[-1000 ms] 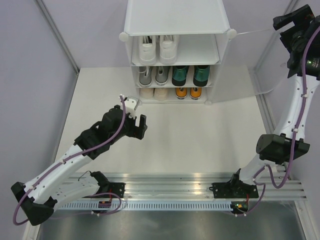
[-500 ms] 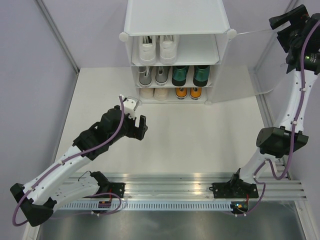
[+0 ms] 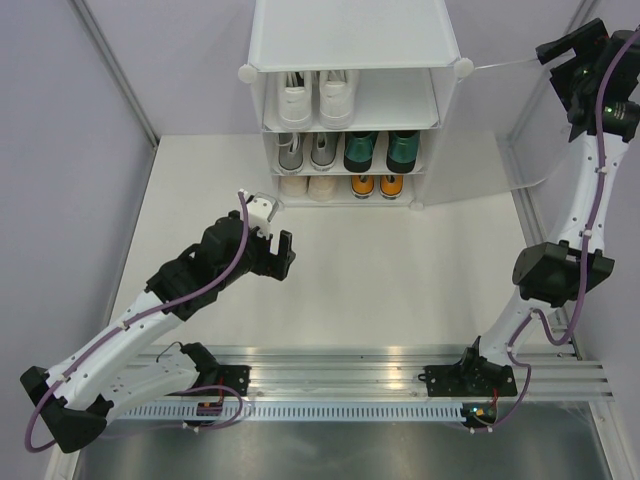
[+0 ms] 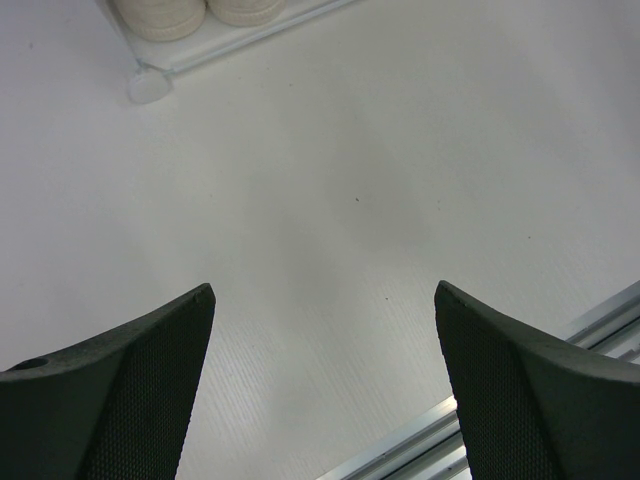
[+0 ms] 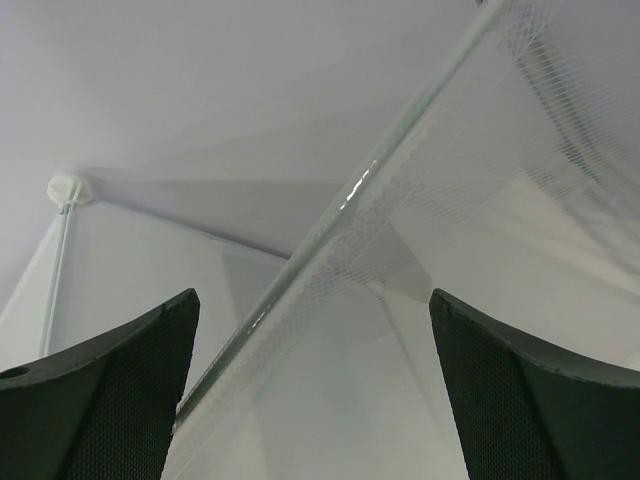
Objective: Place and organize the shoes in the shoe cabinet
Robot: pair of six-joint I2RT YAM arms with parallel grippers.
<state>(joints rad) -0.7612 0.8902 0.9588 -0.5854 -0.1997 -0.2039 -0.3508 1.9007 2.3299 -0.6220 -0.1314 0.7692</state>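
Observation:
The white shoe cabinet [image 3: 352, 35] stands at the table's far edge with shoes on all three shelves. White sneakers [image 3: 315, 100] sit on top, grey lace-ups [image 3: 305, 150] and dark green shoes [image 3: 380, 150] in the middle, a cream pair [image 3: 308, 185] and orange lace-ups [image 3: 377, 185] at the bottom. Its frosted door [image 3: 510, 120] hangs swung out to the right. My right gripper [image 3: 550, 48] is raised by the door's upper edge [image 5: 330, 220], open, with that edge between the spread jaws [image 5: 312, 300]. My left gripper [image 3: 272, 235] hovers open and empty over the table [image 4: 322, 300].
The cream shoes' toes [image 4: 190, 12] and a round cabinet foot [image 4: 150, 85] show at the top of the left wrist view. A metal rail [image 3: 330, 365] runs along the near edge. Lilac walls close in both sides and the back.
My right arm has lowered and shifted slightly left, toward the door's upper edge. The left arm has not moved.

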